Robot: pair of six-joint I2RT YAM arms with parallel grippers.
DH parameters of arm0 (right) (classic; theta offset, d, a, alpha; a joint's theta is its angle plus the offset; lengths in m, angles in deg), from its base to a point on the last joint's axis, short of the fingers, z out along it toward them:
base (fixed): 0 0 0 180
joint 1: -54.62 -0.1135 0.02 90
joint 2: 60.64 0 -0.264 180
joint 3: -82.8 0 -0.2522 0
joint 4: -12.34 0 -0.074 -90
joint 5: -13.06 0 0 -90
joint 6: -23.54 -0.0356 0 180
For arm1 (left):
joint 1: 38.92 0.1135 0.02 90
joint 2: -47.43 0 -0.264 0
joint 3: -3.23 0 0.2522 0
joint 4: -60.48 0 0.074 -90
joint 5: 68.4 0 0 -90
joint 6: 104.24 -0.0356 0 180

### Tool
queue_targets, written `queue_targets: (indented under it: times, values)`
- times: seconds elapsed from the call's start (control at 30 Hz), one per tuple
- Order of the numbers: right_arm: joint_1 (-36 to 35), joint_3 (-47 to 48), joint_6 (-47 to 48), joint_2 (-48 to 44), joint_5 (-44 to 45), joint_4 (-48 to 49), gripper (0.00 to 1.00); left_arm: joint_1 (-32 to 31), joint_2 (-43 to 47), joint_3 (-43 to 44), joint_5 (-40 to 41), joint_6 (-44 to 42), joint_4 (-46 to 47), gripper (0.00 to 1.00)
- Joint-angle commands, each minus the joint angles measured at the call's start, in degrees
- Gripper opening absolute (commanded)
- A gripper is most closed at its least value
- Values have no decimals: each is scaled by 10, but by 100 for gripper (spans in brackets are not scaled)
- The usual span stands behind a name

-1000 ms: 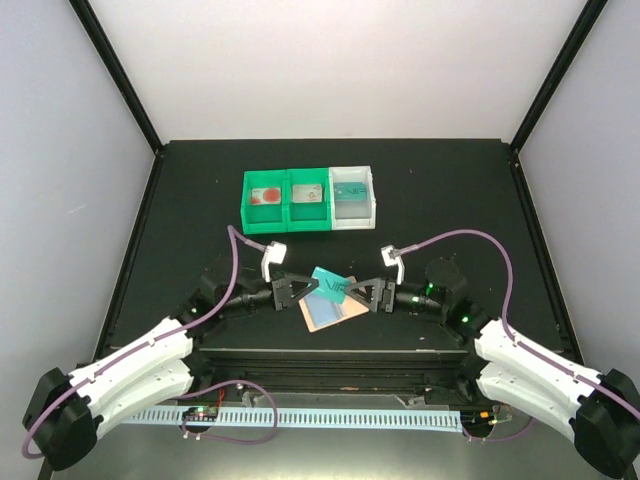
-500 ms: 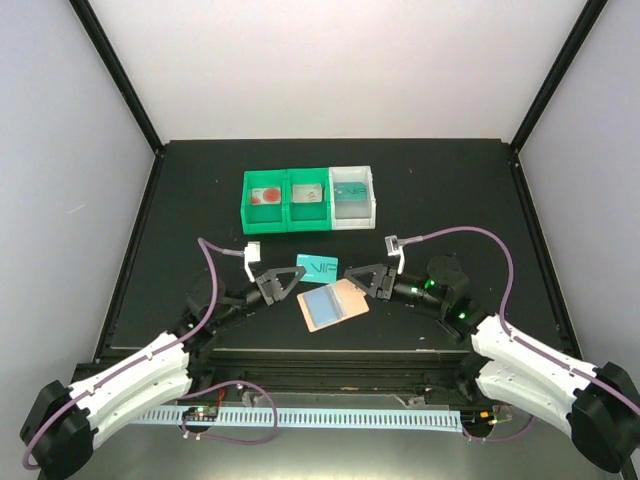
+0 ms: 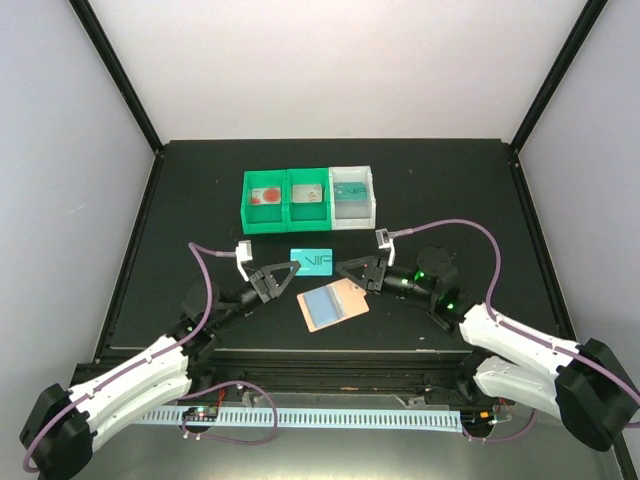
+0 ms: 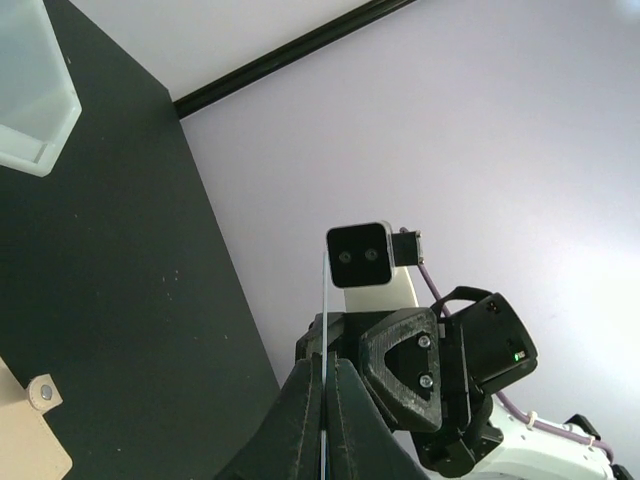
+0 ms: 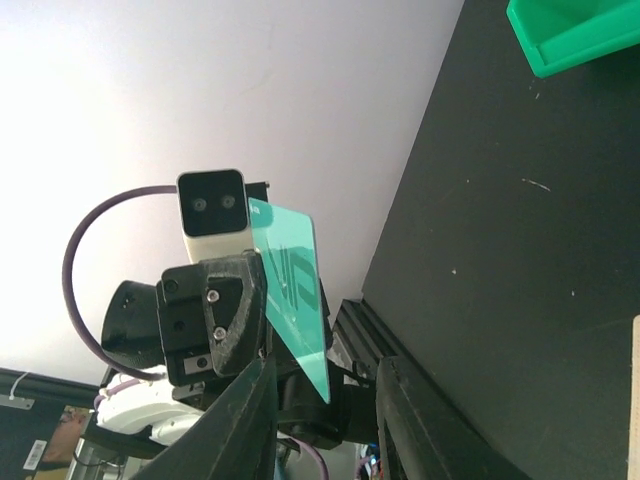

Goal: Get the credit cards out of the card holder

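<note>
pinching the teal credit card [image 3: 312,261] by its left edge, the left gripper [image 3: 293,270] holds it aloft near the open card holder [image 3: 333,303] on the worktop [image 3: 450,190]. right gripper [image 3: 341,268] stands parted just beside. judged light, stiff, slick: clamp the flat faces.

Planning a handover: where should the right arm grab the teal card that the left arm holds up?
Grip its free right end, coming from the right, with the jaws closing on the two flat faces. The left gripper pinches the teal card by its left end in the air, leaving the right end bare toward the right gripper.
</note>
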Motion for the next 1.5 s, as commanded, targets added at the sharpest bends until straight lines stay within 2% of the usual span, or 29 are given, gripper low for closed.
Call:
queue_targets:
  times: [0.0,0.4,0.63,0.97,1.23,1.37,1.4,1.43,1.47]
  values:
    - [-7,31,0,22,-6,35,27,-5,-1,-5,14,14,42,2]
    - [-21,38,-9,61,-4,57,24,-4,8,-10,20,16,44,1]
    - [-29,39,-10,65,-6,66,18,-5,12,-15,26,16,43,2]
    - [-40,40,-14,79,-12,77,15,-4,16,-18,33,16,41,1]
    - [-40,33,-11,75,-10,85,2,-4,21,-21,42,14,32,1]
    - [-40,33,-8,75,-7,82,1,-4,24,-20,41,14,23,1]
    - [-40,33,-8,74,-6,78,1,-5,26,-20,41,13,19,2]
    - [-40,34,-7,74,-6,75,1,-5,27,-20,41,9,15,7]
    - [-40,35,-4,75,-7,70,1,-5,30,-18,41,5,10,17]
